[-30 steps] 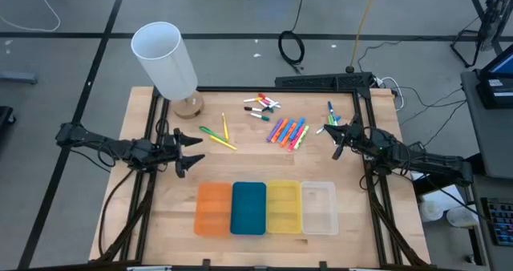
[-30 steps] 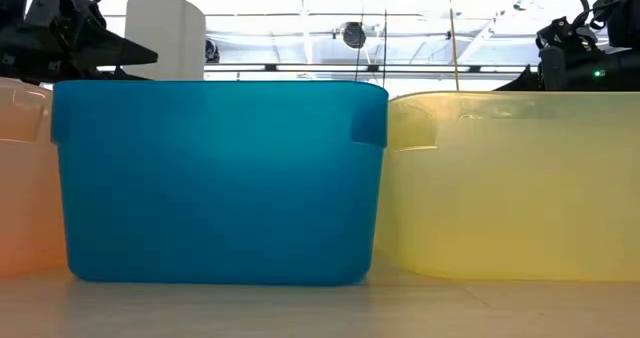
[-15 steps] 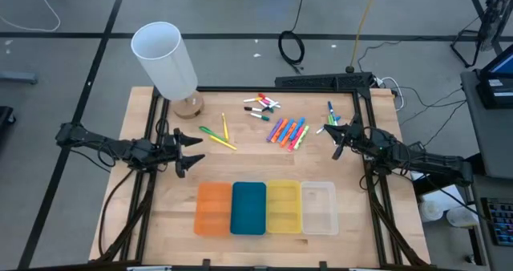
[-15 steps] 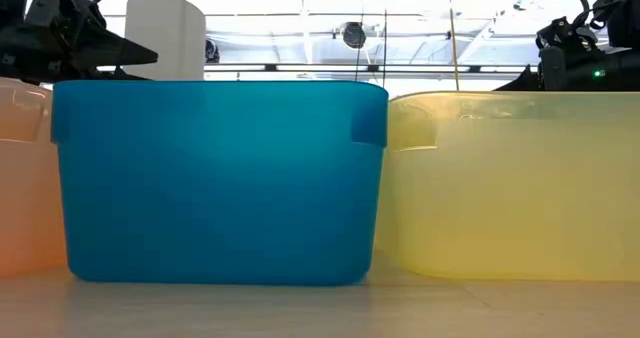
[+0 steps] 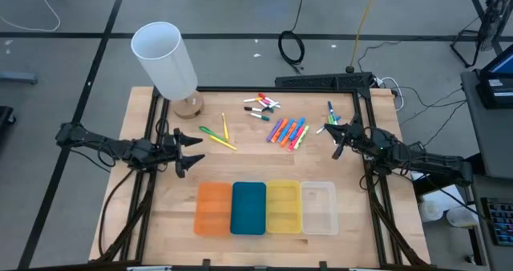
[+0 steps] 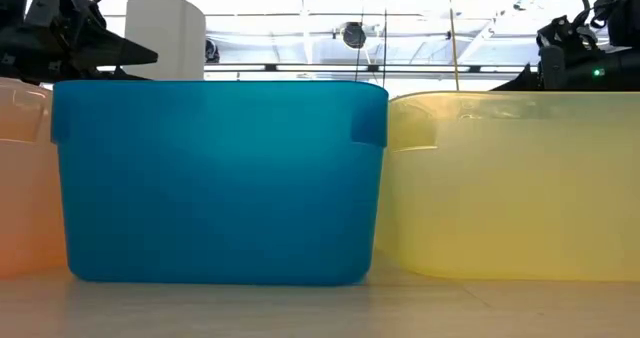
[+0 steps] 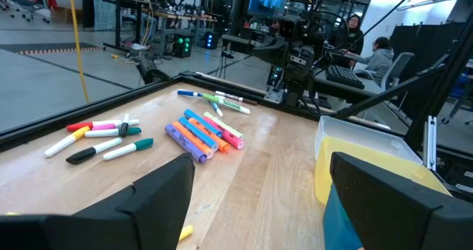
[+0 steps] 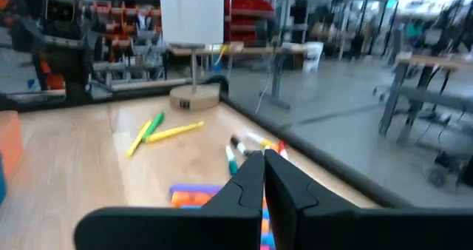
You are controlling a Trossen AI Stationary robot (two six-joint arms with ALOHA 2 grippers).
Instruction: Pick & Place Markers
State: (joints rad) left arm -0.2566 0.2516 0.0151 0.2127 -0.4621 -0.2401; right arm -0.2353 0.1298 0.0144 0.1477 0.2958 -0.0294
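My left end effector (image 5: 195, 148) hangs over the left part of the desk (image 5: 160, 215), fingers spread apart, nothing between them. My right end effector (image 5: 330, 132) sits over the right part, fingers pressed together, empty.

Markers lie in four loose groups on the far half of the desk, all flat. Yellow and green trio (image 5: 218, 134): near my left end effector, long axes fanning, one running toward the desk's far edge, the others slanting down toward the right. White-bodied set (image 5: 260, 105): scattered, mostly lying across the desk. Bright row (image 5: 288, 131): side by side, parallel, long axes slanting from near-left to far-right. Small blue and green cluster (image 5: 330, 111): just beyond my right end effector, which way they lie is unclear.

Four trays (image 5: 265, 208) stand in a row on the near side: orange, blue, yellow, clear. White lamp (image 5: 167, 61) at far left corner.
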